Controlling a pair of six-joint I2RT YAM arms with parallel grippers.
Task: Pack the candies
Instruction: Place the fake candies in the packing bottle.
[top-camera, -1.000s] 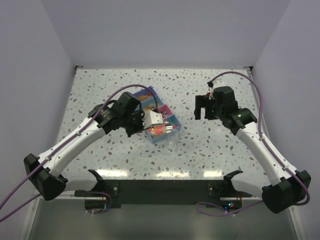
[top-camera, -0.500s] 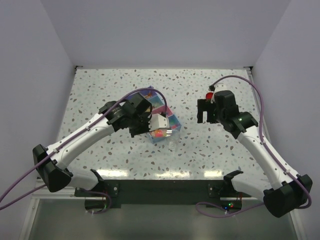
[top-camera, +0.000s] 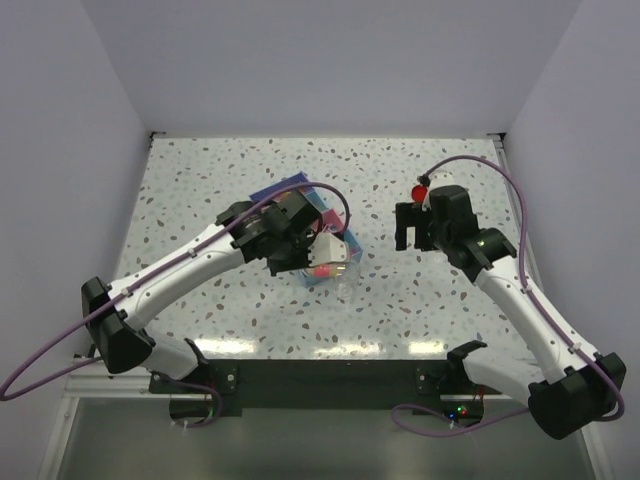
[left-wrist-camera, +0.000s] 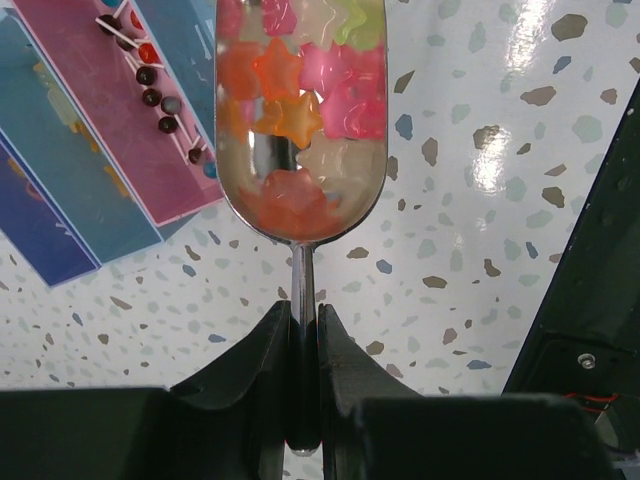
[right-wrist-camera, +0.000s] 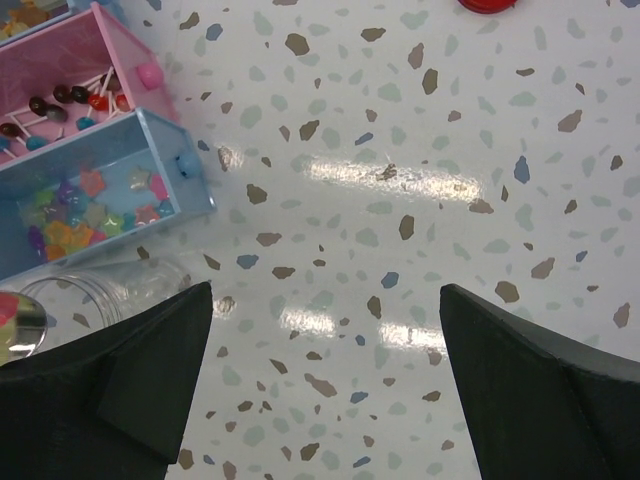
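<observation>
My left gripper (left-wrist-camera: 303, 310) is shut on the thin handle of a metal scoop (left-wrist-camera: 300, 215). The scoop is heaped with the candies (left-wrist-camera: 310, 85), star-shaped sweets in orange, pink and yellow-green, and hangs level above the table. In the top view the left gripper (top-camera: 300, 245) holds the scoop (top-camera: 332, 248) over the near corner of the boxes. More candies (right-wrist-camera: 80, 215) lie in the blue box (right-wrist-camera: 195, 190). A clear jar (right-wrist-camera: 105, 290) stands just in front of that box. My right gripper (right-wrist-camera: 325, 290) is open over bare table, to the right of the boxes.
A pink box (right-wrist-camera: 120, 50) beside the blue one holds lollipops (right-wrist-camera: 70, 100). More open boxes stand behind the pink one. A round red lid (top-camera: 420, 190) rests on the table behind the right gripper (top-camera: 408, 228). White walls close in the table.
The left arm has turned a little, keeping the loaded scoop over the boxes' near corner. The right arm shifted slightly right, uncovering the red lid.
</observation>
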